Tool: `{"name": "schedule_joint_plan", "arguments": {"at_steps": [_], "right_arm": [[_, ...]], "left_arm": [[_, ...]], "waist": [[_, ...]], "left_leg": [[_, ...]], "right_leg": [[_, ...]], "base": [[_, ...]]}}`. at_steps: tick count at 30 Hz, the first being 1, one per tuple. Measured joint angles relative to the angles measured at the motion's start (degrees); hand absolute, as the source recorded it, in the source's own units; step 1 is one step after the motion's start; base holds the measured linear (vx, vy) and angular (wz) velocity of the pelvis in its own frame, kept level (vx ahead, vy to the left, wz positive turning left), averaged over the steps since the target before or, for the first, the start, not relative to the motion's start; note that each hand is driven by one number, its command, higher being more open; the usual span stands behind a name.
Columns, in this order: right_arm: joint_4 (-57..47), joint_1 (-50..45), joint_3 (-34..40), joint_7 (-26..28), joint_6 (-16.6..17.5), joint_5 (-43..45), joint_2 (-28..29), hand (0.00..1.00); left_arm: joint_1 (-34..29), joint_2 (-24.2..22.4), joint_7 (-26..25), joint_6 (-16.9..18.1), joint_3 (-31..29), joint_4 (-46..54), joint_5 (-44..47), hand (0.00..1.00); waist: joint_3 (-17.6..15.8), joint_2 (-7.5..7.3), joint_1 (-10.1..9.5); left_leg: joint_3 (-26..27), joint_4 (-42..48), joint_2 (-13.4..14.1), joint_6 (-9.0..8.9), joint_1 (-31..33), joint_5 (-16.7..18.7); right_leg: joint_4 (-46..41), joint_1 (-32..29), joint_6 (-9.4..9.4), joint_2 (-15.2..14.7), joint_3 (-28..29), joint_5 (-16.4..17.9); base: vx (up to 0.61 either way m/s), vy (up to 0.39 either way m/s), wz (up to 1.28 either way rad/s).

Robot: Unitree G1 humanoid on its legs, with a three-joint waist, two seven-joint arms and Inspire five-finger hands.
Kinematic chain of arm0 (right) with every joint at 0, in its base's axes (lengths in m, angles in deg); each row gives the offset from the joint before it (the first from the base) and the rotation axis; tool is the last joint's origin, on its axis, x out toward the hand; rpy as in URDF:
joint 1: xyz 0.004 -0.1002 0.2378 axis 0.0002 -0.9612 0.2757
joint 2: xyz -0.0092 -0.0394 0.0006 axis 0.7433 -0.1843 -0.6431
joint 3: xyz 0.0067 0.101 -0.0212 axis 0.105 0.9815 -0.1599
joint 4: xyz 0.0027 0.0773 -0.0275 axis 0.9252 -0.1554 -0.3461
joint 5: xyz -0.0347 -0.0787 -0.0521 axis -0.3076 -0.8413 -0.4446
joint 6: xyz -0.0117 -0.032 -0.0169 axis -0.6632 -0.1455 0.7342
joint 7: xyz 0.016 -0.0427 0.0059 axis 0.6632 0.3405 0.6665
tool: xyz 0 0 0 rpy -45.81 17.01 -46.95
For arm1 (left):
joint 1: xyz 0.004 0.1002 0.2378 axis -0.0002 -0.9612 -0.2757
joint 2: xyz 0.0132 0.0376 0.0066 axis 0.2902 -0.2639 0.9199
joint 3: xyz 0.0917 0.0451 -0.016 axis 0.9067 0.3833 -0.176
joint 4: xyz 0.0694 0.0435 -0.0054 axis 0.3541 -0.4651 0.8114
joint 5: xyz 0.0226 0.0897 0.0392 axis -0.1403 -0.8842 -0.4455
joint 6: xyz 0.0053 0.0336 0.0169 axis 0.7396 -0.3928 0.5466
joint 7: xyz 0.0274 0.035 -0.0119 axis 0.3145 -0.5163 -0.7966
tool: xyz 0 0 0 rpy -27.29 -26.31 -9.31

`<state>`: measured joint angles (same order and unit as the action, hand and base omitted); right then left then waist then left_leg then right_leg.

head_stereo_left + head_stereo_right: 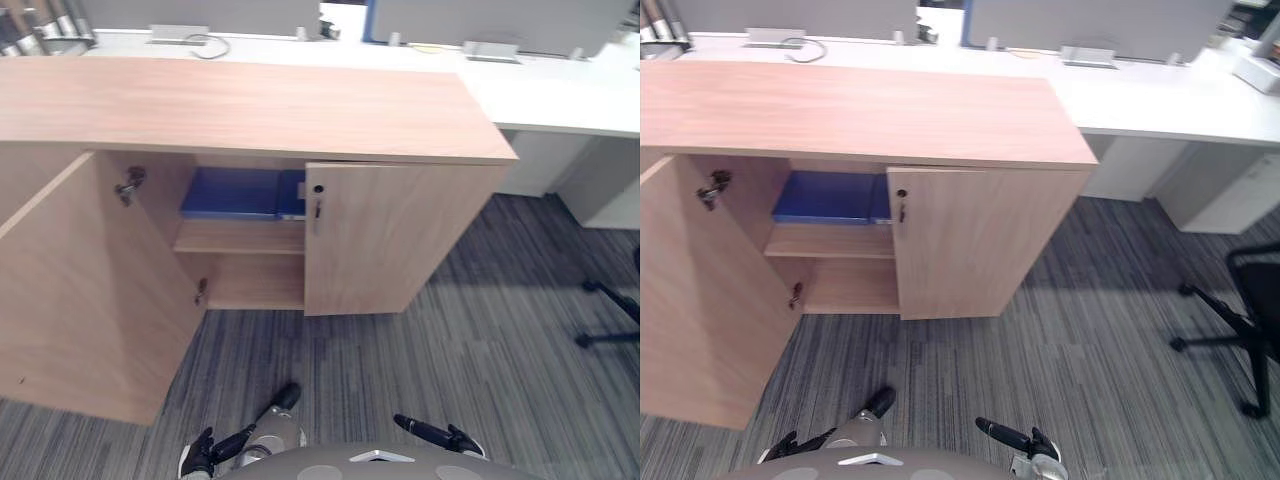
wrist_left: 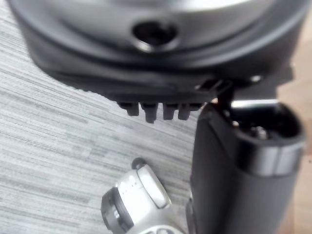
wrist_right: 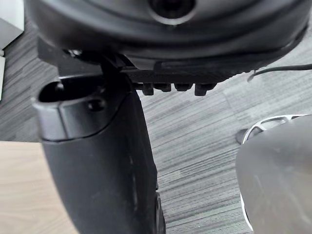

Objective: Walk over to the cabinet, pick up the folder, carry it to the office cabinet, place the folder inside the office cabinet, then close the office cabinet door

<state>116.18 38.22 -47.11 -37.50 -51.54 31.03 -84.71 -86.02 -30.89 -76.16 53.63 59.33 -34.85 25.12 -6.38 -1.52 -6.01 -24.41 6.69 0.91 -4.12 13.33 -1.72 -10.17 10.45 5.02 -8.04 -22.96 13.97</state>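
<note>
- left hand [image 1: 205, 450] and right hand [image 1: 445, 436] hung loose-fingered, empty.
- blue folder [image 1: 235, 193] lay far ahead of them; likely light, stiff, slick; pinch its near edge.

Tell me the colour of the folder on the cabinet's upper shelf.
The folder is blue, clearest in the left eye view.

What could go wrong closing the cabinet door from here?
1. The open left door stands wide toward the robot, while the left hand and right hand hang low, empty; a swipe may clip its edge.
2. The blue folder lies near the shelf front; if it overhangs, the door may jam on it.
3. The key in the right door could snag a hand.
</note>
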Motion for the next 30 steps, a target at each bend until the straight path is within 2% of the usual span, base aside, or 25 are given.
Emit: {"name": "schedule_joint_plan", "arguments": {"at_steps": [1,2,3,4,5,6,7,8,9,10,11,13,14,15,17,19,20,26,27,28,29,30], "right_arm": [[0.0,0.2,-0.1,-0.1,0.1,0.0,0.3,1.00],[0.0,0.4,-0.3,-0.2,0.4,0.6,0.3,1.00],[0.0,0.7,-0.3,-0.5,0.5,1.8,0.2,1.00],[0.1,1.2,-0.1,-0.7,0.4,2.6,0.3,1.00],[0.7,2.2,0.2,-0.7,0.4,2.8,0.5,1.00],[1.2,2.5,0.7,-0.8,0.4,2.9,0.9,1.00],[1.4,2.4,1.4,-0.8,0.6,3.0,1.6,1.00],[1.7,2.3,1.9,-0.8,0.8,3.4,2.0,1.00],[2.1,2.4,2.7,-0.6,1.2,4.3,1.9,1.00],[2.3,2.3,4.7,-0.7,1.1,4.8,0.8,1.00],[2.5,2.4,6.0,-0.8,1.1,4.7,0.6,1.00],[3.2,2.3,6.3,-0.5,1.1,4.8,1.2,1.00],[3.2,2.3,7.3,-0.3,1.1,5.0,1.3,1.00],[3.2,2.3,7.2,-0.2,1.1,4.9,1.2,1.00],[3.0,2.5,7.0,0.2,1.2,4.9,1.2,1.00],[2.7,2.5,6.9,0.6,1.3,4.9,1.1,1.00],[2.4,2.5,7.0,0.4,1.3,5.0,0.9,1.00],[2.4,2.0,7.0,0.1,1.1,4.4,-0.2,1.00],[2.4,1.8,7.0,0.1,1.0,4.4,-0.3,1.00],[2.3,1.5,7.0,0.1,1.0,4.4,-0.4,1.00],[2.2,1.0,7.0,0.2,0.9,4.4,-0.7,1.00],[1.0,-0.1,7.0,0.2,0.9,4.3,-0.7,1.00]], "left_arm": [[-0.1,-0.2,-0.2,0.0,-0.3,0.0,0.0,1.00],[-0.2,-0.5,-0.8,-0.2,-0.3,-0.2,-0.1,1.00],[-0.4,-0.7,-1.2,-0.5,0.3,-0.2,-0.3,1.00],[-0.3,-0.6,-1.4,-0.6,0.5,-0.2,-0.4,1.00],[0.8,-0.5,-1.7,-0.7,1.6,-0.2,-0.4,1.00],[2.4,0.5,-1.8,-0.7,2.8,-0.2,-0.6,1.00],[3.0,1.0,-1.9,-0.7,2.7,-0.2,-0.6,1.00],[3.6,1.7,-2.1,-0.7,2.6,-0.3,-0.6,1.00],[3.8,1.7,-2.1,-0.7,2.6,-0.3,-0.5,1.00],[2.3,0.7,-2.1,-0.7,2.7,-0.4,-0.5,1.00],[2.5,0.5,-2.0,-0.6,3.1,-0.4,-0.5,1.00],[3.0,1.0,-1.7,-0.2,3.3,-0.4,-0.5,1.00],[2.9,0.9,-1.5,-0.1,3.3,-0.8,-0.5,1.00],[2.8,0.8,-1.5,-0.1,3.5,-0.9,-0.5,1.00],[2.5,0.8,-1.0,0.0,4.5,-1.6,-0.5,1.00],[1.6,1.0,-0.8,0.0,5.0,-1.8,-0.6,1.00],[1.2,0.9,-0.6,0.0,5.0,-2.7,-0.6,1.00],[0.8,0.9,-0.3,0.1,4.9,-3.7,-1.0,1.00],[0.8,0.9,-0.1,0.1,5.0,-3.7,-1.8,1.00],[1.0,0.9,0.1,0.1,5.0,-3.6,-2.5,1.00],[1.0,0.9,0.1,0.2,5.4,-3.6,-2.9,1.00],[1.1,0.9,0.1,0.2,5.7,-3.6,-2.9,1.00]], "waist": [[0.1,-0.34,0.02],[-0.1,-0.20,0.02],[-0.4,0.86,0.31],[-0.8,1.30,0.56],[-1.6,1.31,0.90],[-1.6,0.39,2.43],[-1.5,-0.79,3.41],[-2.4,-1.95,3.62],[-2.7,-1.56,3.50],[-1.9,1.72,3.14],[-1.8,0.78,3.53],[-1.9,-0.03,3.45],[-1.9,0.24,3.75],[-1.9,0.33,3.84],[-1.7,1.07,3.99],[-1.6,1.26,4.35],[-1.4,1.56,4.84],[-1.6,1.68,6.06],[-1.5,1.76,6.54],[-1.5,1.81,6.91],[-1.6,2.11,7.55],[-1.5,2.51,7.70]], "left_leg": [[5.0,2.7,0.6,0.91,1.5,0.0],[16.1,11.4,1.9,3.21,4.8,0.6],[25.2,16.7,3.2,4.58,5.7,2.2],[25.9,16.9,2.8,3.66,6.0,1.8],[25.6,14.8,0.7,4.79,6.2,0.7],[28.2,9.4,-0.7,7.15,5.9,1.2],[32.6,9.9,-0.6,7.77,6.1,2.9],[36.4,14.1,0.6,8.50,7.3,5.0],[39.1,20.7,2.6,9.40,8.3,5.6],[40.4,24.9,5.1,8.49,7.4,12.2],[39.1,22.7,1.8,8.77,6.8,11.3],[37.9,15.6,-2.0,9.55,4.6,7.6],[36.6,11.0,-3.9,9.96,2.7,5.3],[36.2,8.7,-4.8,10.12,1.5,4.1],[34.2,-1.1,-7.5,9.83,-2.8,-0.7],[33.8,-8.1,-8.1,9.63,-5.6,-3.9],[33.8,-12.0,-8.1,9.20,-7.5,-5.5],[33.1,-12.0,-8.7,9.66,-8.8,-5.3],[32.0,-12.0,-9.3,9.87,-9.0,-5.1],[31.1,-12.0,-9.6,10.06,-9.2,-5.0],[29.2,-12.0,-9.7,10.11,-10.0,-4.9],[27.3,-12.0,-9.4,10.14,-10.7,-4.9]], "right_leg": [[-0.5,0.1,0.20,-0.7,-0.6,0.1],[-1.5,0.1,0.84,-2.0,-1.5,0.5],[-2.8,0.2,1.93,-2.3,-1.7,1.1],[-3.3,0.2,2.34,-2.9,-1.8,1.5],[-3.0,-0.3,1.79,-3.7,-1.6,1.8],[0.1,-0.6,1.05,-3.7,-0.9,1.7],[1.8,-0.1,0.57,-4.2,-1.0,1.1],[2.1,0.3,0.98,-5.5,-1.9,0.1],[1.6,0.7,2.09,-6.1,-2.7,-0.1],[0.4,1.9,3.34,-5.2,-3.8,0.0],[0.4,2.6,3.79,-7.0,-5.5,0.3],[1.0,1.7,3.72,-6.7,-8.2,0.4],[1.4,1.7,3.08,-6.2,-9.1,0.7],[1.3,1.7,2.99,-6.1,-9.6,0.6],[1.3,1.9,1.46,-6.3,-11.3,-0.7],[1.6,1.9,1.93,-6.2,-12.3,-1.8],[2.1,2.2,1.26,-6.0,-13.0,-2.4],[2.7,4.3,-0.85,-5.9,-14.6,-3.0],[1.3,4.7,-2.27,-6.3,-15.6,-2.6],[-0.9,4.6,-2.57,-6.9,-16.2,-2.6],[-5.3,4.2,-3.85,-7.6,-15.4,-3.0],[-11.9,1.6,-5.61,-8.4,-10.9,-3.5]], "base": [[-0.02,0.093,0.34],[0.03,0.162,0.28],[0.06,0.158,0.33],[0.06,0.134,0.46],[0.00,0.123,0.89],[-0.01,0.104,1.06],[0.00,0.103,1.09],[0.06,0.097,0.66],[0.09,0.132,0.48],[0.17,0.185,0.58],[0.17,0.150,0.65],[0.12,0.082,0.78],[0.04,0.021,0.74],[-0.01,0.017,0.72],[-0.05,0.015,0.49],[-0.05,-0.007,0.16],[-0.05,-0.021,0.12],[-0.02,-0.030,0.06],[0.04,-0.004,0.43],[0.07,0.016,0.65],[0.10,0.050,0.79],[0.08,0.063,0.73]]}}
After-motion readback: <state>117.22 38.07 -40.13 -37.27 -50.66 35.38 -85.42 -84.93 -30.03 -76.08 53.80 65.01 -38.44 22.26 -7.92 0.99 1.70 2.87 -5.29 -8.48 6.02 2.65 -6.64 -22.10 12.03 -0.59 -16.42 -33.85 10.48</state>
